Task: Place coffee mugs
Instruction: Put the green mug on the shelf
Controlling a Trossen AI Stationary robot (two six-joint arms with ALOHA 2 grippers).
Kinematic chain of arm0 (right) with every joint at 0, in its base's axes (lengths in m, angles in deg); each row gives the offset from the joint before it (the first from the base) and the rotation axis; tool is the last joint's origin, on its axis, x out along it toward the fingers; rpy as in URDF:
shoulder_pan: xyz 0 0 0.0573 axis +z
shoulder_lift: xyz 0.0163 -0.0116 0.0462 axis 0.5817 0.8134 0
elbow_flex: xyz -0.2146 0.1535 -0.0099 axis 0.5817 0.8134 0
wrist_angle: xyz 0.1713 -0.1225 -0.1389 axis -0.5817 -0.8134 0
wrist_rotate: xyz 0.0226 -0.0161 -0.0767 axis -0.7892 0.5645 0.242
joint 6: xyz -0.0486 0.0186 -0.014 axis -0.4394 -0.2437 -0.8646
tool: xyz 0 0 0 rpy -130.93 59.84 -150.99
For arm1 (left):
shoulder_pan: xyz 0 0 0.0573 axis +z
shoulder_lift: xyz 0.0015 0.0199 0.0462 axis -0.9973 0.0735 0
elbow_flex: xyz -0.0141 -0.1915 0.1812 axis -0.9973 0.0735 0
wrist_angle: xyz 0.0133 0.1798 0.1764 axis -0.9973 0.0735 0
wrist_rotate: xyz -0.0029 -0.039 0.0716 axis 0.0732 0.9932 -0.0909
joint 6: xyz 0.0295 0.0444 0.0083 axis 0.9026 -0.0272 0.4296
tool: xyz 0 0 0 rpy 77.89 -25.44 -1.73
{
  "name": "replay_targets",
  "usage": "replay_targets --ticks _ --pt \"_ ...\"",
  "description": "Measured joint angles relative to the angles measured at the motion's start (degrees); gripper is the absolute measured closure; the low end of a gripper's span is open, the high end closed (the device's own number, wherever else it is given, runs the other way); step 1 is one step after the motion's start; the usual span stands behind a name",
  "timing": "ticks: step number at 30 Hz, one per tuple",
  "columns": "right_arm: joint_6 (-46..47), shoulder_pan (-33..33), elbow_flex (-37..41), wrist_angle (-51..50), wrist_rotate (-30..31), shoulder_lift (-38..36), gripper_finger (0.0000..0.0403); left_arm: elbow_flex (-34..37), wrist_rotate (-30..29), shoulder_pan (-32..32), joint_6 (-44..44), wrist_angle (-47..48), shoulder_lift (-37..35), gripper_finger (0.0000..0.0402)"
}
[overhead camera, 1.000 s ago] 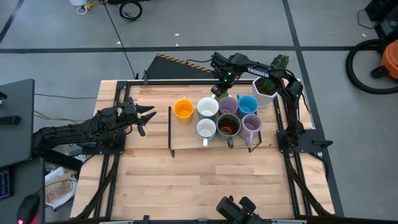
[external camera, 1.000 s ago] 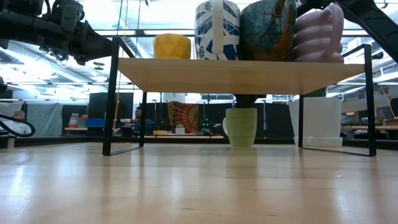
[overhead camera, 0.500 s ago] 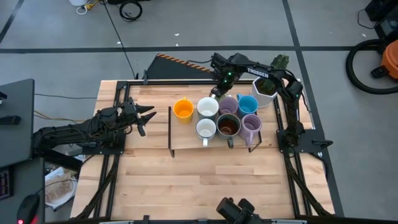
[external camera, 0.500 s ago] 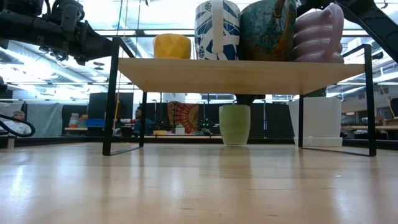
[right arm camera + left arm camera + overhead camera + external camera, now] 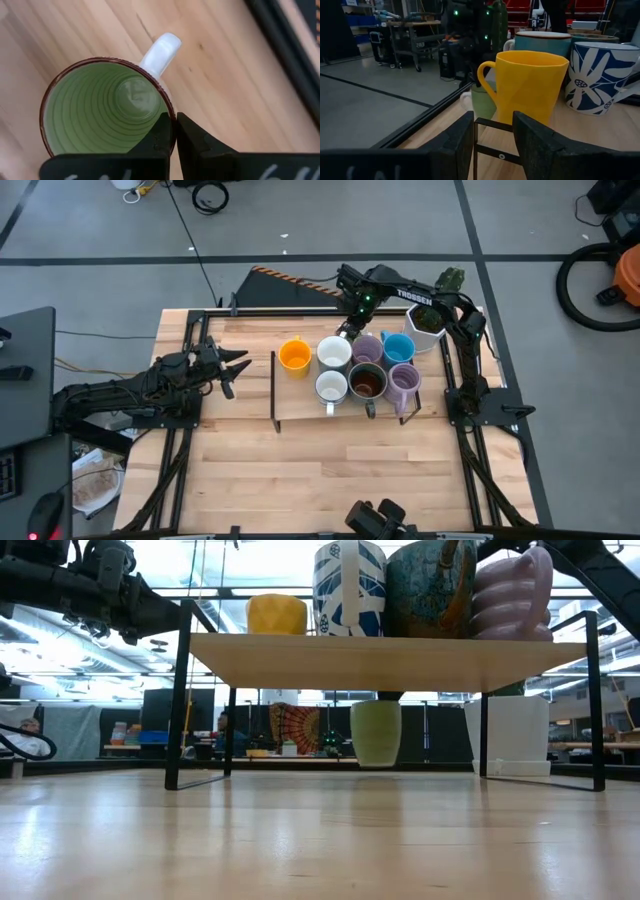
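Since a second ago, green mug (image 5: 107, 112) slid sideways and lifted behind the shelf (image 5: 385, 658), rim clamped in right pincer (image 5: 173, 131); next, raising it clear onto the shelf; left pincer (image 5: 232, 367) idle, half-apart beside the shelf.

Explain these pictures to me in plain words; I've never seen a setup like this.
Two robot arms work at a wooden table. One camera looks straight down, one sits at tabletop height, and one rides on each wrist. Mugs stand on a small raised shelf: an orange mug, white ones, a blue one, purple ones. The right gripper has shut on the rim of a green mug behind the shelf. The left gripper waits at the table's left, fingers apart, holding nothing.
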Motion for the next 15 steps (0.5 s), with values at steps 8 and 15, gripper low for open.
replay_targets --ticks 8,15 --pt "-0.3 -0.7 -3.1 0.1 0.9 0.0 0.0386 0.0 0.0 0.0 0.0 0.0 0.0 0.0260" --pt "-0.7 -1.9 -3.2 2.2 -0.5 0.0 0.0386 0.0 0.0 0.0 0.0 0.0 0.0 0.0260"
